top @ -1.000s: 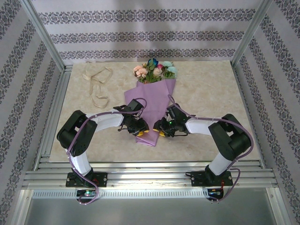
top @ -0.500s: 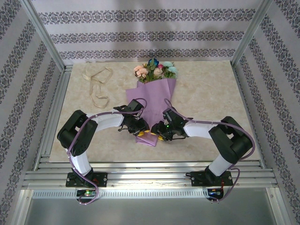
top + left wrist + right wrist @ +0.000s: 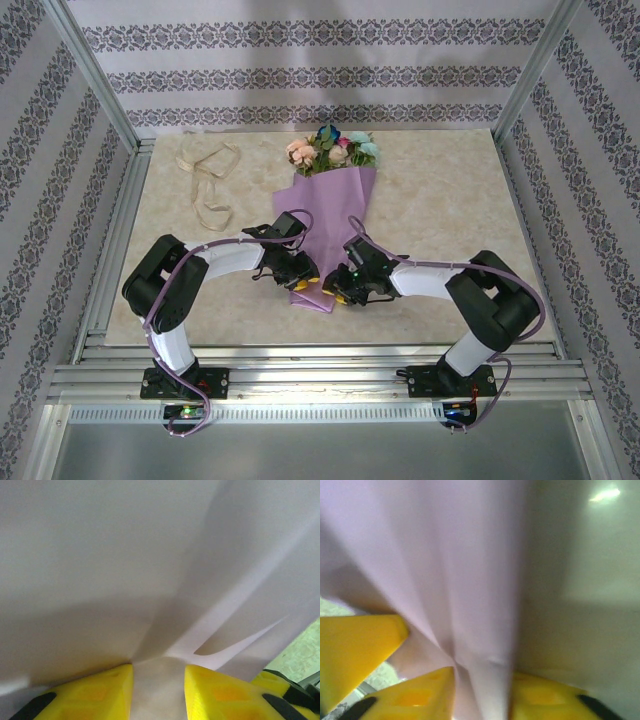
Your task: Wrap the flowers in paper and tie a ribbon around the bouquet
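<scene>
The bouquet lies lengthwise on the table, its lilac paper (image 3: pixel 335 205) wrapped as a cone around the flowers (image 3: pixel 330 150), whose pink, peach and blue blooms stick out at the far end. My left gripper (image 3: pixel 303 273) and right gripper (image 3: pixel 339 286) meet at the cone's narrow near end from either side. In the left wrist view, my left gripper (image 3: pixel 159 667) is partly open at the gathered paper (image 3: pixel 150 555). The right gripper (image 3: pixel 482 672) is likewise partly open, with creased paper (image 3: pixel 450 565) between its fingers. The cream ribbon (image 3: pixel 205 178) lies loose at the far left, apart from both grippers.
The beige marble-pattern table (image 3: pixel 450 200) is bounded by aluminium frame posts (image 3: pixel 100 80) and patterned walls. A metal rail (image 3: pixel 120 240) runs along the left side. The left gripper's yellow finger (image 3: pixel 360 645) shows beside the paper in the right wrist view.
My right gripper has moved a little nearer, pressing into the cone's narrow end. The left arm has held still. The paper's lower end has been squeezed narrower.
</scene>
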Robot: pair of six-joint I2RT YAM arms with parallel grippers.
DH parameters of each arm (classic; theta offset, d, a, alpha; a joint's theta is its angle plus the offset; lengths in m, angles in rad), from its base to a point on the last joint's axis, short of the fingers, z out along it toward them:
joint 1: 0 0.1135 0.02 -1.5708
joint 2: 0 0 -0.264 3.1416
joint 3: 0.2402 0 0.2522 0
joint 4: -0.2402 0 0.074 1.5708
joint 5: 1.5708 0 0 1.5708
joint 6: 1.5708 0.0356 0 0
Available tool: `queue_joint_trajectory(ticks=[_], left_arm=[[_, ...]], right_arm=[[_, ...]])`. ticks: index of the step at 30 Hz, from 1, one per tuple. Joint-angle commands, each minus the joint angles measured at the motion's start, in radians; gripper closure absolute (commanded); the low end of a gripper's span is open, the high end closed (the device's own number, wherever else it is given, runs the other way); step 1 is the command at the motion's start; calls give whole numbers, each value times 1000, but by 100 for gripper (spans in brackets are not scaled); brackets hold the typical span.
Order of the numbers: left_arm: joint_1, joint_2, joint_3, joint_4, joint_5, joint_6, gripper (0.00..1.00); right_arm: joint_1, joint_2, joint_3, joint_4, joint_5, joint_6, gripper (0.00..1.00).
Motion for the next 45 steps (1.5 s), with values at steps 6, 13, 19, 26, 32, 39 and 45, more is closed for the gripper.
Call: queue_joint_trajectory(ticks=[6, 13, 19, 26, 32, 39, 45], left_arm=[[10, -95, -21, -29, -26, -123, 63], [29, -144, 74, -35, -27, -171, 62], [45, -31, 147, -37, -21, -122, 63], [78, -3, 50, -43, -82, -58, 65], [85, -8, -41, 74, -74, -103, 65], [104, 72, 7, 230, -9, -141, 59], [117, 28, 197, 79, -49, -78, 52]], right_arm=[[-74, -257, 16, -352, 179, -103, 78], [-247, -199, 90, -208, 93, -160, 94], [-287, 62, 243, -45, 6, -117, 94], [-305, 313, 391, -44, 14, -77, 92], [-330, 396, 393, -83, 5, -102, 90], [-379, 431, 528, -204, -28, -217, 86], [-401, 455, 708, -341, -57, -330, 79]])
